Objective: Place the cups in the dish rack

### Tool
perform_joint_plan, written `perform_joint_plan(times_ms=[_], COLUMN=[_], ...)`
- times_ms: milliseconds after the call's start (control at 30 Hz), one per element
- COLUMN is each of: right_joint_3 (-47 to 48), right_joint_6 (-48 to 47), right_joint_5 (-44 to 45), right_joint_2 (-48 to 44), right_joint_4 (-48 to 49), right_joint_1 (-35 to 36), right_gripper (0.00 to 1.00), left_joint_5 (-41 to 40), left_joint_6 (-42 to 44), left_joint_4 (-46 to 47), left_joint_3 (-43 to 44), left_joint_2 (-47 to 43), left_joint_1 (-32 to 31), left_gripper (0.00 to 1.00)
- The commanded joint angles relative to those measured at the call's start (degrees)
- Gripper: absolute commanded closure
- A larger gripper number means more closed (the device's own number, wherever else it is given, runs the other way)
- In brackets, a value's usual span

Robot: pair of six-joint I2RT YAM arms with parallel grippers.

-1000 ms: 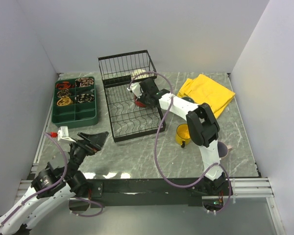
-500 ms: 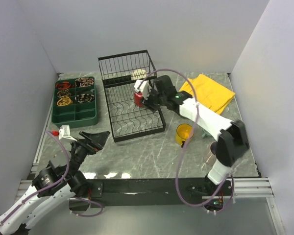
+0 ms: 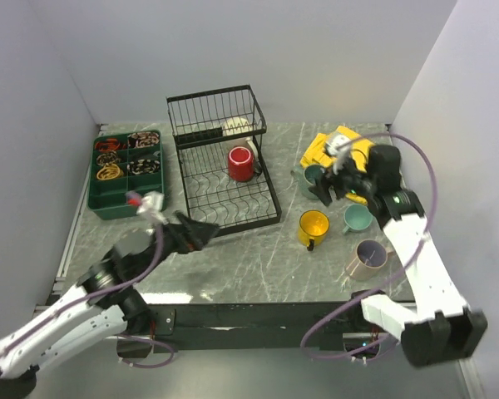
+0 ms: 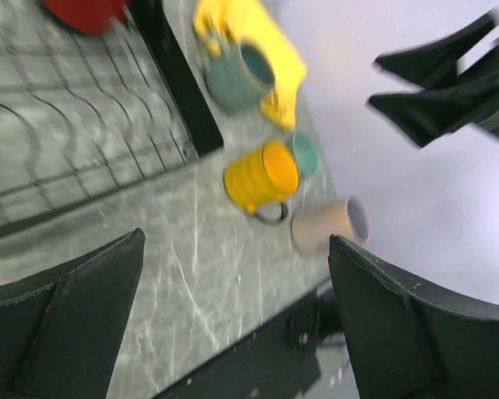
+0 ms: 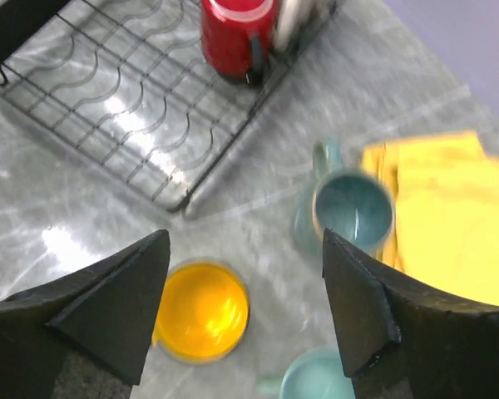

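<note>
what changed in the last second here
The right gripper let go of the red mug, which now stands in the dish rack, and swung right to hover open over the large teal mug. The left gripper moved right toward the rack's near edge. The yellow mug, the cream mug in the basket and the green tray stayed put.
</note>
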Motion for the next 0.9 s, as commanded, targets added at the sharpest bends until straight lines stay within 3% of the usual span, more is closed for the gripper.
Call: perform_joint_plan(times_ms=[0, 100, 333, 533, 700, 867], right_joint_3=[-8.35, -14.07, -20.59, -20.60, -20.60, -20.42], right_joint_6=[6.27, 10.84, 15.25, 14.54, 14.28, 14.37], right_joint_5=[-8.13, -11.73, -20.79, -21.85, -20.62, -20.79], right_joint_2=[-8.58, -13.78, -15.64, -15.45, -16.95, -17.21], right_joint_4=[2.92, 8.63, 14.28, 13.13, 13.13, 12.87], right_joint_1=[-8.38, -16.03, -25.55, -26.00, -26.18, -26.26], right_gripper=[0.10, 0.01, 0.00, 0.00, 0.00, 0.00], left_joint_5=[16.25, 20.75, 23.41, 21.12, 14.54, 9.09], left_joint_6=[2.72, 2.28, 2.89, 5.61, 8.16, 9.75], left_joint_4=[9.33, 11.44, 10.05, 1.71, -10.51, -20.27], left_joint_3=[6.80, 11.72, 27.11, 43.37, 59.80, 70.26], left_joint_2=[17.93, 29.11, 51.02, 69.30, 83.53, 91.02], left_joint_1=[-0.09, -0.18, -3.34, -8.70, -12.13, -12.93], left_gripper=[0.01, 0.04, 0.08, 0.14, 0.17, 0.23])
